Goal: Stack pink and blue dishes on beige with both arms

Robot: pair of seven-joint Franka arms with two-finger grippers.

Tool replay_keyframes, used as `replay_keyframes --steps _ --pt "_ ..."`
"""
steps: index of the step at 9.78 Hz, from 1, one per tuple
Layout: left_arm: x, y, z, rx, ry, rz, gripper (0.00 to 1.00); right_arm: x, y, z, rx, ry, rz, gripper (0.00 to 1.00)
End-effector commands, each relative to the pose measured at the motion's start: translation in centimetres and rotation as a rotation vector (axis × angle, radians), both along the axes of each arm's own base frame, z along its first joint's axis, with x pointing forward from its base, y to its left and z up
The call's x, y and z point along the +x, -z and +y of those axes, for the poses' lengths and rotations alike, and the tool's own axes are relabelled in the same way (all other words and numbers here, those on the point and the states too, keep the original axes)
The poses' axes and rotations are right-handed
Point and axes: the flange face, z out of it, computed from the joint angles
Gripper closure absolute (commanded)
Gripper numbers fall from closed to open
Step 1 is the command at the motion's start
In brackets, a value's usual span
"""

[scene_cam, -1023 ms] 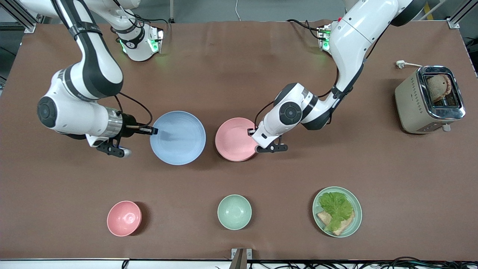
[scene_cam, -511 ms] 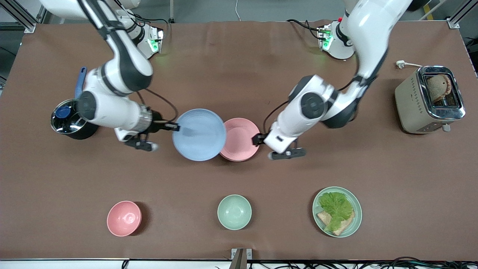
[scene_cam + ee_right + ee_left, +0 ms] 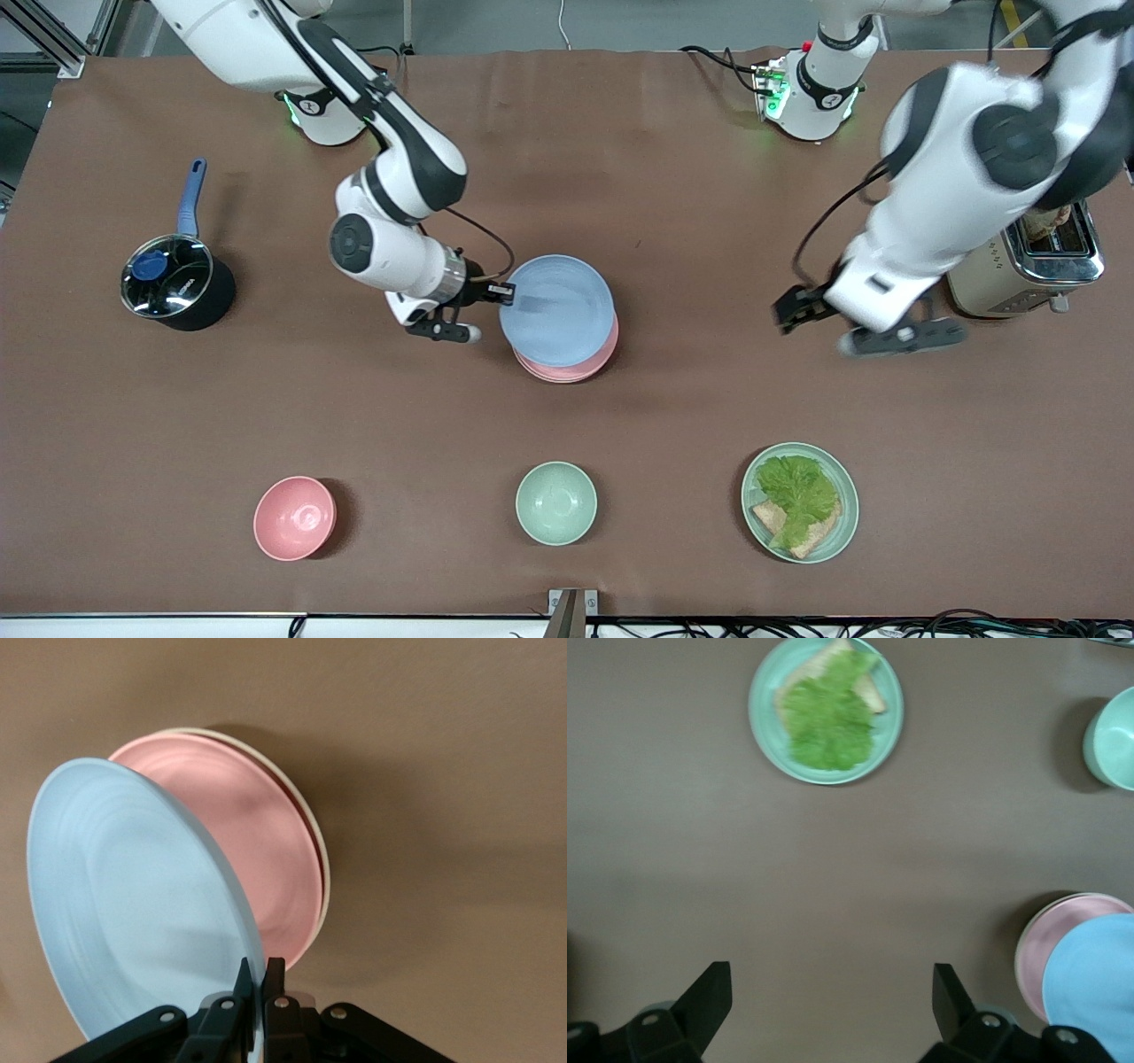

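My right gripper (image 3: 507, 293) is shut on the rim of the light blue plate (image 3: 558, 308) and holds it tilted just above the pale pink plate (image 3: 571, 368). In the right wrist view the fingertips (image 3: 251, 979) pinch the blue plate (image 3: 133, 895) edge. The pink plate (image 3: 257, 842) lies on the beige plate (image 3: 326, 877), of which only a thin cream rim shows. The front view hides the beige plate. My left gripper (image 3: 787, 314) hangs open and empty over bare table between the stack and the toaster; its gripper (image 3: 833, 1001) holds nothing in the left wrist view.
A black pot with a blue handle (image 3: 177, 283) stands toward the right arm's end. A toaster (image 3: 1054, 261) sits under the left arm. Nearest the front camera are a pink bowl (image 3: 294, 517), a mint bowl (image 3: 555, 502) and a green plate with lettuce (image 3: 800, 502).
The right arm carried the blue plate sideways until it came over the pink plate. The left gripper let go of the pink plate and pulled away toward the toaster.
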Motion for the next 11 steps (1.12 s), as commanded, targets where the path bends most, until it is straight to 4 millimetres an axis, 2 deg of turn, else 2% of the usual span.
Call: replay_keyframes --steps 1,3,4,6,7,8,9,10,11 --pt "-2.7 -5.0 5.9 0.033 0.042 -0.03 0.0 0.0 1.1 0.4 0.007 0.014 -0.005 0.96" --pt "-7.2 -9.9 9.4 0.048 0.036 0.015 0.0 -0.7 2.1 0.8 0.001 0.005 0.0 0.93" --pt "-7.9 -11.1 10.6 0.046 0.016 0.01 0.0 -0.7 2.2 0.7 -0.001 0.001 -0.002 0.93" --pt "-7.1 -13.3 10.8 0.043 0.007 -0.024 0.0 -0.8 3.1 0.3 -0.01 -0.002 0.01 0.92" --pt "-6.2 -14.5 11.0 0.05 0.0 0.006 0.0 -0.7 3.6 0.1 -0.021 -0.016 0.007 0.87" --pt "-5.1 -14.4 10.8 0.054 0.0 0.046 0.0 -0.8 4.1 0.1 -0.026 -0.021 0.012 0.55" --pt "-5.1 -14.1 10.9 0.054 -0.002 0.067 0.0 -0.7 4.1 -0.2 -0.028 -0.017 0.017 0.25" --pt "-5.2 -14.2 10.9 0.054 0.002 0.068 0.0 -0.5 3.6 0.0 -0.025 -0.018 0.007 0.0" --pt "-5.0 -13.4 11.0 0.055 -0.001 0.083 0.0 0.3 1.1 -0.2 -0.021 -0.021 -0.039 0.0"
